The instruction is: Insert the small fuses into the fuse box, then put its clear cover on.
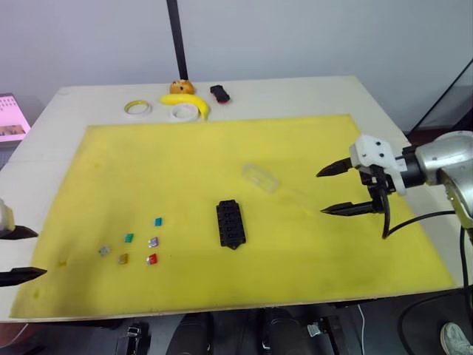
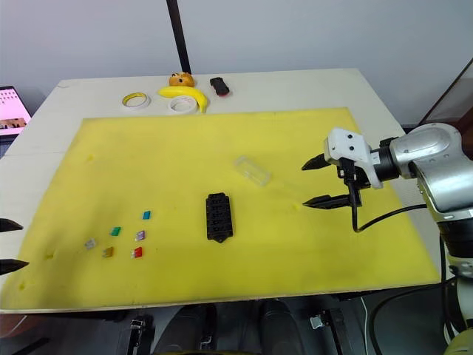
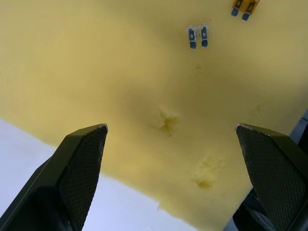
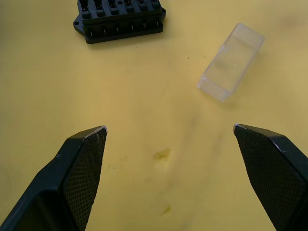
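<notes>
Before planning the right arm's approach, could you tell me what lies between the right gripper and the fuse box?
Bare yellow mat; the right gripper is open, and the clear cover lies just off the line to the fuse box, in the right eye view.

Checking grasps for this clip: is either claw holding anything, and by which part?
Nothing is held. The left claw and right claw are both open and empty above the mat.

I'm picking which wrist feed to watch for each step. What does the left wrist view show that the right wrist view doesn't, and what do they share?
Left wrist view: the grey fuse and the amber fuse, lying loose, plus the mat's edge with pale table beyond. Right wrist view: the fuse box, slots unfilled, and the clear cover lying apart from it. Both: the yellow mat and an open pair of black fingers holding nothing.
</notes>
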